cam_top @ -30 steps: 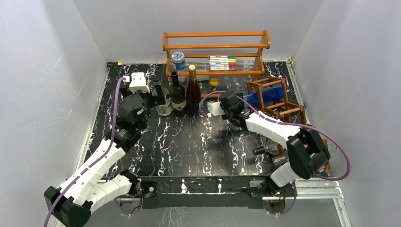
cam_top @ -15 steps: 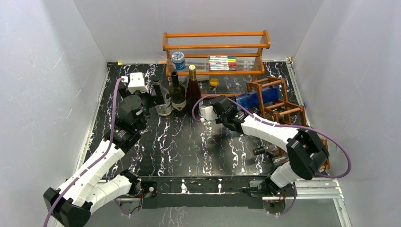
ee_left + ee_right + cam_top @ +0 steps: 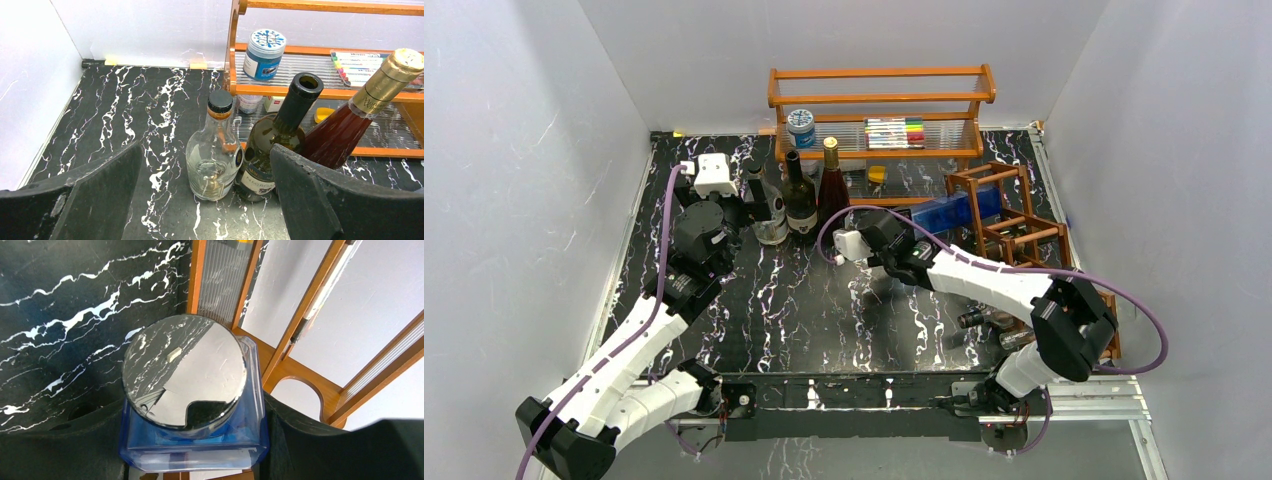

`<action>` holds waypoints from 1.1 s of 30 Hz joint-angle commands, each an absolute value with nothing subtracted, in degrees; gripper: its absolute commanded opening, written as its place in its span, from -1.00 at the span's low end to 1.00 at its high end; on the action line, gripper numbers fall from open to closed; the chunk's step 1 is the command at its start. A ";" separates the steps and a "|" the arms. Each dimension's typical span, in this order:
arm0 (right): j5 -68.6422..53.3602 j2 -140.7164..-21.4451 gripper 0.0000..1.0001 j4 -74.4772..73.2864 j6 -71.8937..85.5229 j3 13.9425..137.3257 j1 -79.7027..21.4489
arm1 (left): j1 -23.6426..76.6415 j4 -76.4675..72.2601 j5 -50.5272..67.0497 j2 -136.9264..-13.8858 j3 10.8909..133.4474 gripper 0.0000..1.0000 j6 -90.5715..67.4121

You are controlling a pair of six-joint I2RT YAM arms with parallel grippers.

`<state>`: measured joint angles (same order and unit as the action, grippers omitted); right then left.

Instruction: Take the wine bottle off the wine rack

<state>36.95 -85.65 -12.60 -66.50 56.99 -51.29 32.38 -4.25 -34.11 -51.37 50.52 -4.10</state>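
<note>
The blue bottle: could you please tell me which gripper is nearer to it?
Right. The right gripper is closed on the blue bottle, at its end away from the wine rack. The left gripper is open, well off to its left, facing the clear bottle.

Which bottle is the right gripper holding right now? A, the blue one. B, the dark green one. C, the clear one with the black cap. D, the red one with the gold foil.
A: the right gripper is clamped on either side of the blue bottle, whose far end lies inside the wine rack.
</note>
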 commanded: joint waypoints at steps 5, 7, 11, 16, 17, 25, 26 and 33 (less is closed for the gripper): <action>37.28 -82.22 -1.00 -9.22 -61.02 61.67 -54.67 | 32.59 -6.08 -34.97 -50.38 51.50 0.96 -3.87; 37.44 -82.12 -1.00 -9.58 -60.61 62.21 -55.25 | 32.48 -6.06 -35.02 -50.48 51.52 0.96 -3.95; 37.80 -81.18 -1.00 -10.15 -60.04 63.20 -56.80 | 32.55 -6.15 -35.16 -50.49 51.53 0.96 -3.78; 37.12 -79.30 -1.00 -13.59 -57.69 65.66 -59.30 | 32.45 -6.23 -35.15 -50.55 51.47 0.97 -3.65; 36.64 -78.82 -1.00 -14.41 -57.14 66.08 -59.84 | 32.47 -6.28 -35.16 -50.60 51.47 0.97 -3.65; 30.76 -75.63 -1.00 -18.70 -51.21 68.72 -62.96 | 32.51 -6.20 -35.20 -51.23 51.52 0.96 -3.61; 29.83 -75.33 -1.00 -18.97 -50.47 69.10 -63.03 | 32.46 -6.23 -35.19 -51.23 51.45 0.96 -3.62; 23.41 -73.93 -1.00 -16.22 -43.96 70.07 -63.12 | 32.32 -5.99 -36.14 -52.33 51.57 0.96 -3.46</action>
<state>23.42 -78.35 -23.88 -45.78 65.58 -62.76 32.38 -4.45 -34.76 -51.99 50.50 -3.86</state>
